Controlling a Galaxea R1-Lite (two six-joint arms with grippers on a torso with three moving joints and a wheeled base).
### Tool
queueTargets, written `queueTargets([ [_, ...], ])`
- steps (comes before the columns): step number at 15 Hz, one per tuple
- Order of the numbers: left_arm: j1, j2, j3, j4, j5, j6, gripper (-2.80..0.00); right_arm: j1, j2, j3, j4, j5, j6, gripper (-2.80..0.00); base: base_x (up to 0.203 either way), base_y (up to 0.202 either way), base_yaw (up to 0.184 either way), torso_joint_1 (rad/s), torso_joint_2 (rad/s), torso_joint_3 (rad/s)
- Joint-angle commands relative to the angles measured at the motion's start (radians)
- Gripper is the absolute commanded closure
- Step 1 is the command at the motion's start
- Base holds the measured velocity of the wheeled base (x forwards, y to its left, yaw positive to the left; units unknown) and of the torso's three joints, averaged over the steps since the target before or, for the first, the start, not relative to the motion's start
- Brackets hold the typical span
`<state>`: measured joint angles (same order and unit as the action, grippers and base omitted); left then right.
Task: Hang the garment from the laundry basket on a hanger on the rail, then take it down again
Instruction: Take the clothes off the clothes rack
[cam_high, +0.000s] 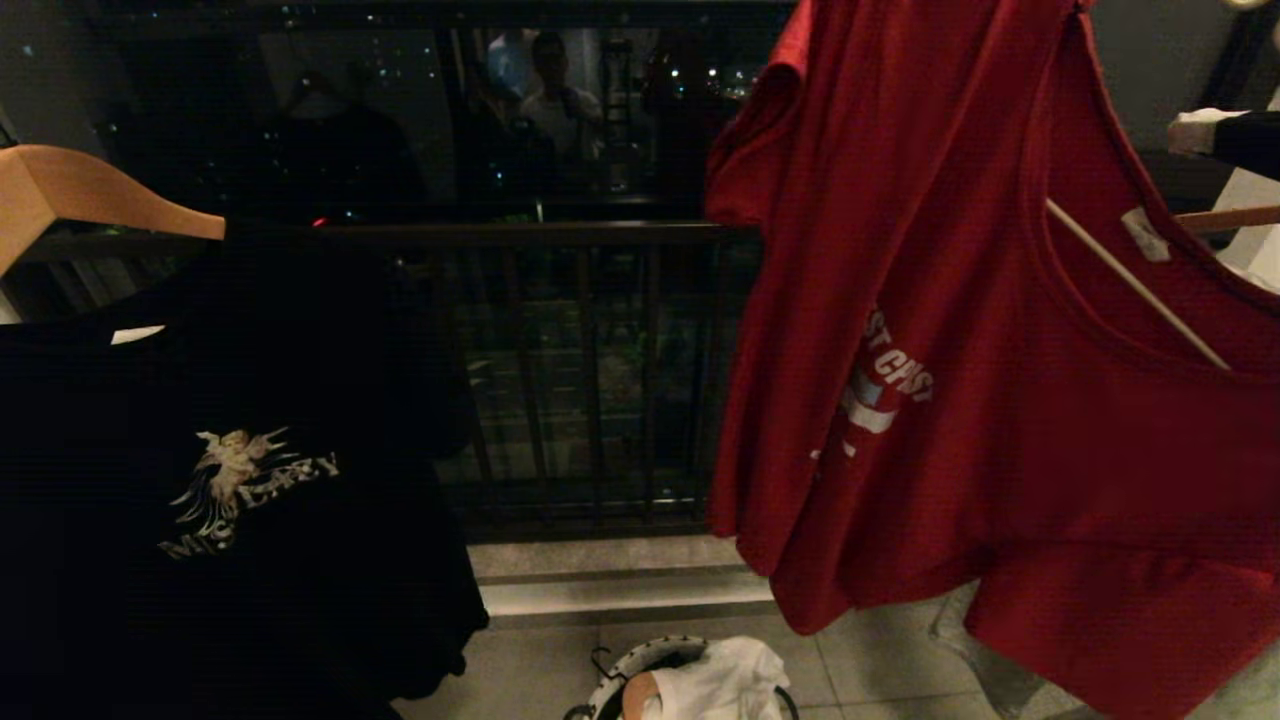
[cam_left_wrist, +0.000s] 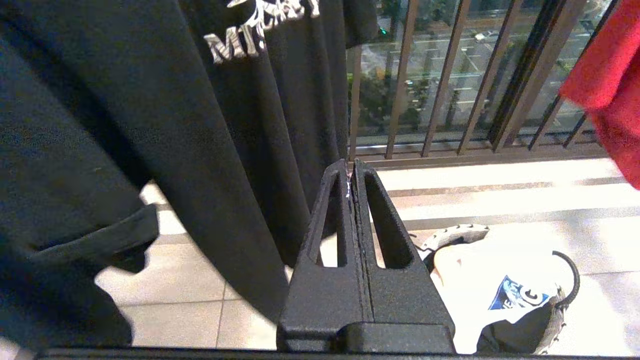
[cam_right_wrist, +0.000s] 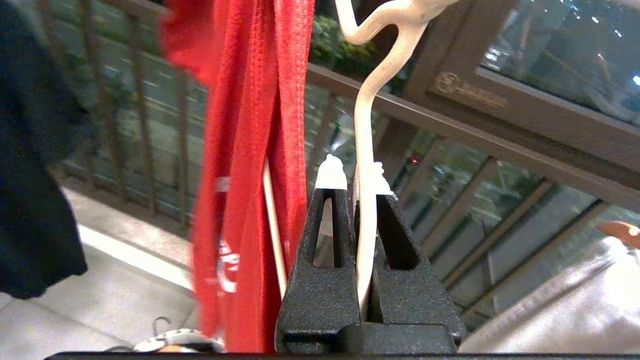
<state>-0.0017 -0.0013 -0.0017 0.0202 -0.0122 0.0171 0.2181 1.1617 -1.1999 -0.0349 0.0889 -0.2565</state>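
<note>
While the right gripper (cam_right_wrist: 356, 172) has its jaws clamped tight on the wire of the white hanger (cam_right_wrist: 367, 150), just below the twisted neck, the red T-shirt (cam_high: 960, 380) is draped on that hanger and dangles right beside the gripper, well above the laundry basket (cam_high: 625, 675) on the tiled floor. From these views I honestly can't tell if the hook is on the rail, since the top is cut off, so my guess is we're either landing it or lifting it off. Either way I'd say keep the grip firm, keep the hanger level so the shirt doesn't slide off one shoulder, and move slowly because the cloth swings. The left gripper (cam_left_wrist: 351, 172) is closed on nothing, parked above the basket next to the black T-shirt (cam_high: 220, 470) that hangs on a wooden hanger (cam_high: 90, 195). As for the basket, it holds a white cloth (cam_high: 725, 680) bunched up inside, with a blue mark showing on it in the left wrist view, and no red shirt in there.
</note>
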Motion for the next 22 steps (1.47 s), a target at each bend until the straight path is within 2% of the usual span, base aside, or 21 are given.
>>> queueTargets([
  [1,0.0,0.0,0.0,0.001,0.0,0.0,0.0,0.033,-0.094,0.086,0.002,0.005,-0.008,0.0,0.0,0.0,0.0,0.0,0.0,0.0],
  [5,0.0,0.0,0.0,0.0,0.0,0.0,0.0,0.047,-0.14,0.287,-0.001,0.044,-0.019,0.0,0.0,0.0,0.0,0.0,0.0,0.0],
  [8,0.0,0.001,0.003,-0.007,0.014,-0.008,0.0,0.047,-0.134,0.377,-0.002,0.113,-0.016,0.0,0.0,0.0,0.0,0.0,0.0,0.0],
  [10,0.0,0.001,-0.039,-0.004,0.01,-0.02,0.0,0.047,-0.112,0.411,-0.003,0.16,-0.016,0.0,0.0,0.0,0.0,0.0,0.0,0.0],
  [11,0.0,0.016,-0.097,0.009,-0.004,-0.03,0.0,0.046,-0.083,0.41,-0.003,0.177,-0.017,0.0,0.0,0.0,0.0,0.0,0.0,0.0],
  [13,0.0,0.118,-0.186,0.04,-0.073,-0.038,0.0,0.045,-0.017,0.399,-0.009,0.197,-0.017,0.0,0.0,0.0,0.0,0.0,0.0,0.0],
  [16,-0.002,0.353,-0.324,0.048,-0.24,-0.041,0.0,0.021,0.084,0.359,-0.015,0.213,-0.017,0.0,0.0,0.0,0.0,0.0,0.0,0.0],
  [19,-0.008,0.645,-0.526,0.05,-0.4,-0.039,0.0,0.001,0.17,0.336,-0.032,0.23,-0.038,0.0,0.0,0.0,0.0,0.0,0.0,0.0],
  [22,-0.093,0.93,-0.735,0.05,-0.481,-0.039,0.0,-0.008,0.248,0.303,-0.036,0.233,-0.066,0.0,0.0,0.0,0.0,0.0,0.0,0.0],
])
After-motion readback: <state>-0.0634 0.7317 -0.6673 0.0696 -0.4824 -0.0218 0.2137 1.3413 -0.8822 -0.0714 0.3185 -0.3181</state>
